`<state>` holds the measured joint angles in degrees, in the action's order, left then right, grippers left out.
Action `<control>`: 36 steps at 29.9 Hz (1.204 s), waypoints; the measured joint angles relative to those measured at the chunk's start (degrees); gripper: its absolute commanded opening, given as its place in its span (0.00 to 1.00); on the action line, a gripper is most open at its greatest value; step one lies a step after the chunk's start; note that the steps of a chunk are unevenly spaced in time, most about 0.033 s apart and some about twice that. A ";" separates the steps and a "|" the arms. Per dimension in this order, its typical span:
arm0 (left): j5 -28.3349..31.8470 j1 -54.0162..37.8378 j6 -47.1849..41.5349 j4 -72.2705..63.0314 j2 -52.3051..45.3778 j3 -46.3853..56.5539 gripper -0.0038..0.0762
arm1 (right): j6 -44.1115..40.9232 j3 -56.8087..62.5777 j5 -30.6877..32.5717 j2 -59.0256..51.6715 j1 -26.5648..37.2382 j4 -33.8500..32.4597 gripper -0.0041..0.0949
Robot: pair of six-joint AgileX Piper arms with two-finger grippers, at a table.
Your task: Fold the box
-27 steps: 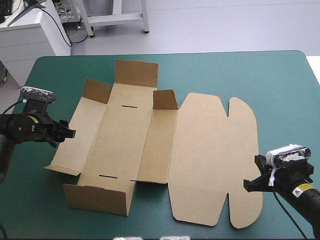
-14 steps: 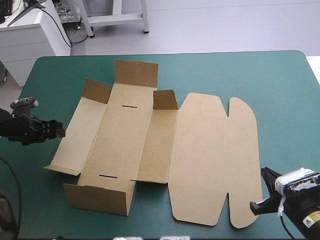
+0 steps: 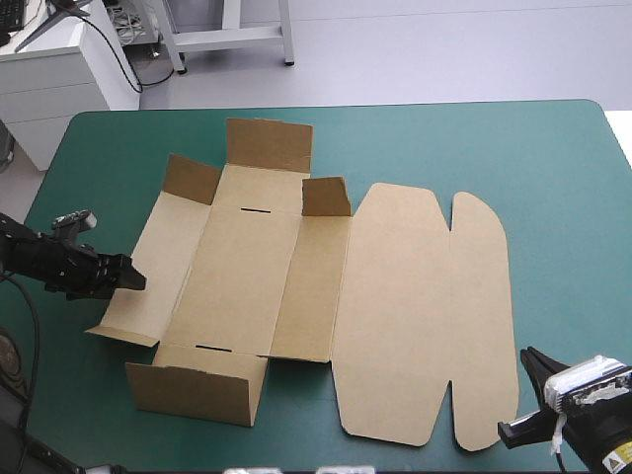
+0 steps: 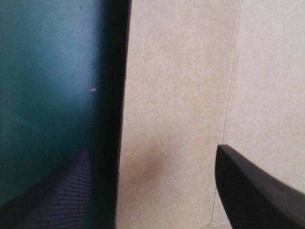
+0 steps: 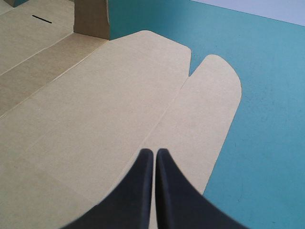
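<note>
The brown box lies as a cut sheet on the teal-green cover, its lid flat to the right. A far wall, a near wall and two small corner flaps stand raised. My left gripper is at the sheet's left edge. In the left wrist view it is open, and the box's left panel and its edge run between the fingers. My right gripper is by the lid's near right corner. In the right wrist view it is shut, pointing along the lid.
Bare teal-green cover surrounds the sheet to the right and far side. The table's front edge lies just behind my right gripper, and the left edge is close behind my left arm.
My left gripper pulled back to the left, then came forward to the box's left edge. My right gripper drew back toward the table's front edge. The box has not moved.
</note>
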<state>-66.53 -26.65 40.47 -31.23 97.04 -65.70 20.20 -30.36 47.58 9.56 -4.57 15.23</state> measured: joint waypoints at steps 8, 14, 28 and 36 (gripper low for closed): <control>-1.58 2.36 1.19 -1.89 0.70 -0.07 0.69 | 0.54 0.02 0.13 0.00 0.00 -0.34 0.04; -1.78 8.33 -2.13 -0.09 0.70 -0.10 0.69 | 0.73 0.02 0.18 0.00 0.00 -0.85 0.04; -2.35 10.39 -6.42 1.24 -4.24 0.19 0.59 | 0.90 0.88 0.12 0.00 0.00 -0.90 0.04; -2.39 11.91 -6.89 1.20 -4.30 2.07 0.33 | 0.90 1.13 0.17 0.00 0.00 -0.90 0.04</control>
<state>-68.92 -14.75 33.58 -30.03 92.74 -63.64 21.10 -29.23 47.75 9.56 -4.57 14.33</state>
